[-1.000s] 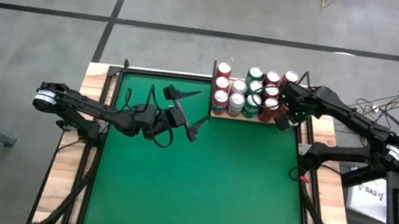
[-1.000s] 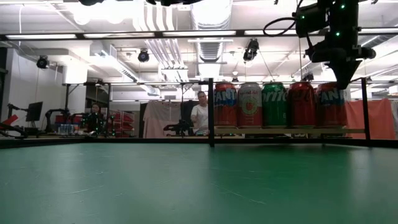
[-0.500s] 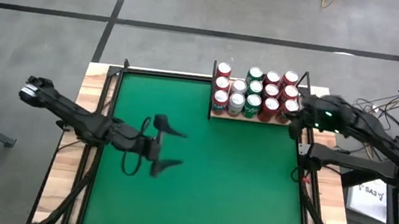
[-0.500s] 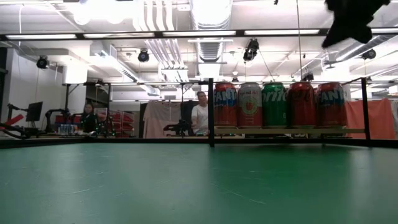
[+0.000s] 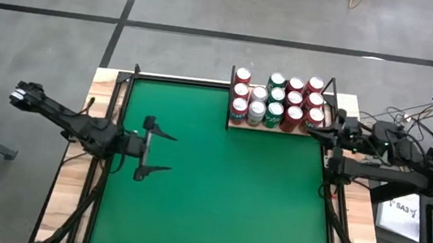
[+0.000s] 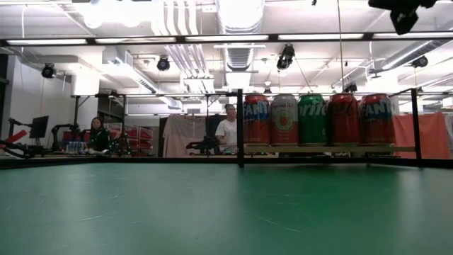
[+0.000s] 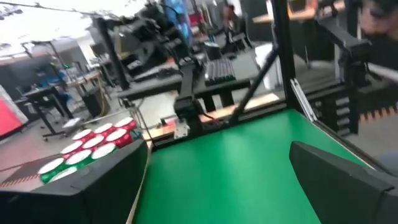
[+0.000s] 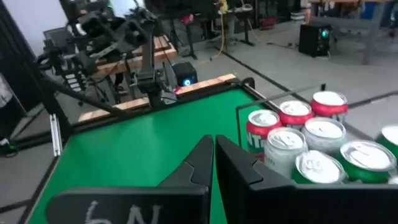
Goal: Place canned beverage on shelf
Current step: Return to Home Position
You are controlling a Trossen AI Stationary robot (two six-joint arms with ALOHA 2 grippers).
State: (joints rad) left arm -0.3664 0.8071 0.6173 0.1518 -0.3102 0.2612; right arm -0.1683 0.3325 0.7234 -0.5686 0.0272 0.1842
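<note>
Several red and green beverage cans [image 5: 276, 102] stand upright in rows on the pale wooden shelf [image 5: 235, 124] at the table's far right. They also show in the low view [image 6: 315, 119], on the shelf board [image 6: 325, 149]. My left gripper [image 5: 162, 151] is open and empty over the green table's left part; in the left wrist view [image 7: 211, 186] the cans [image 7: 93, 146] are off to the left. My right gripper [image 5: 316, 130] is shut and empty at the table's right edge, beside the shelf's near right corner. In the right wrist view [image 8: 213, 152] the cans [image 8: 311, 146] stand close by.
Black metal rods frame the shelf [image 6: 240, 127] and run along the table's edges [image 5: 122, 86]. The green felt [image 5: 224, 196] stretches from the shelf to the near edge. People [image 6: 228, 131] stand in the room behind the table.
My left gripper has drawn back from near the shelf toward the table's left edge, turning as it went, and stays open. My right gripper has pulled away from the rightmost cans toward the table's right edge and risen almost out of the low view. The cans have not moved.
</note>
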